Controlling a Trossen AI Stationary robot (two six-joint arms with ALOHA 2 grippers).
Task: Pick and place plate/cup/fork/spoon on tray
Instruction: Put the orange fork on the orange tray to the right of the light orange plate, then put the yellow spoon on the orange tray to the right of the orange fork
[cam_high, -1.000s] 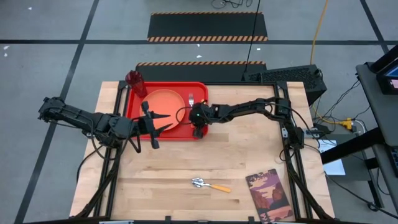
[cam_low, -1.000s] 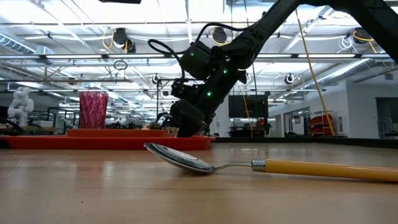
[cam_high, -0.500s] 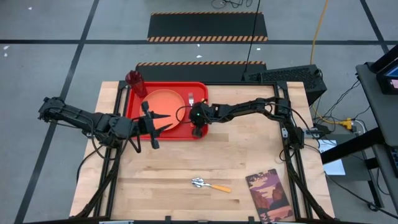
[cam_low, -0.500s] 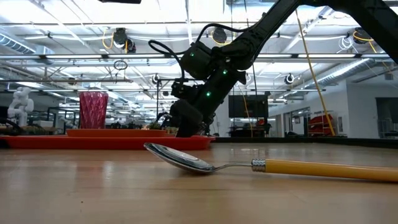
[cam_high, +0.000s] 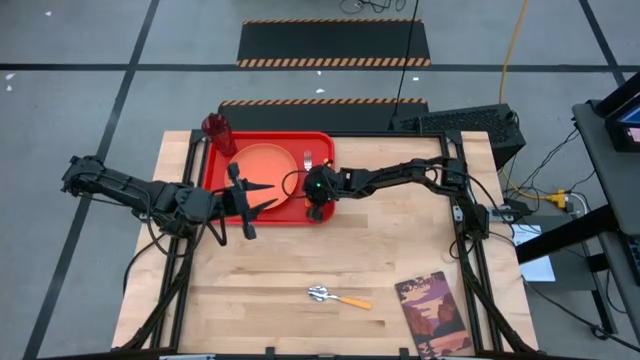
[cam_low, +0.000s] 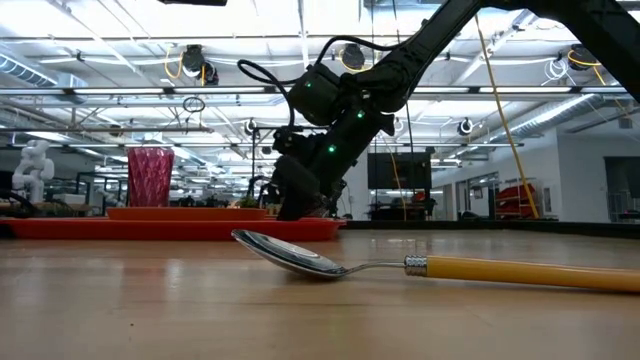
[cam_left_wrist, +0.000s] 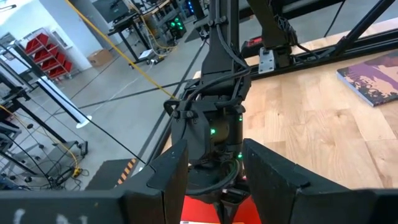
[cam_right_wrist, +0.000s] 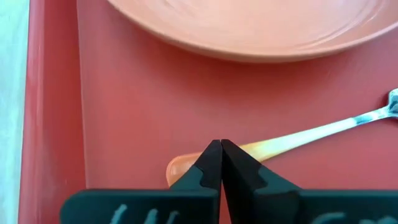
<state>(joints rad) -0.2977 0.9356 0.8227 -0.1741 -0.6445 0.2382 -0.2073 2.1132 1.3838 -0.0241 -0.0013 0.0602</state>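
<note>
The red tray (cam_high: 215, 180) lies at the table's far left. On it are the orange-salmon plate (cam_high: 262, 168) and the fork (cam_high: 307, 160), which lies flat to the plate's right and also shows in the right wrist view (cam_right_wrist: 311, 134). The dark red cup (cam_high: 215, 128) stands at the tray's far left corner. The spoon (cam_high: 338, 297) lies on the bare table near the front edge. My right gripper (cam_right_wrist: 221, 148) is shut, pointing down over the fork's orange handle. My left gripper (cam_high: 250, 200) is open and empty over the tray's near side. My right gripper's shut fingertips (cam_right_wrist: 211, 158) stand in front of the fork's orange handle (cam_right_wrist: 180, 167), near its free end, coming from above. The fork lies flat on the tray floor. I cannot tell whether the fingertips touch the handle.
A brownish printed book (cam_high: 432, 315) lies at the table's near right corner. The spoon (cam_low: 330, 262) lies close in front of the low camera. Bare wood stretches between the tray and the spoon.
My right gripper has shifted slightly toward the table's left and a little upward over the tray; its fingers stay as they were. The fork, plate, cup and spoon keep their places.
</note>
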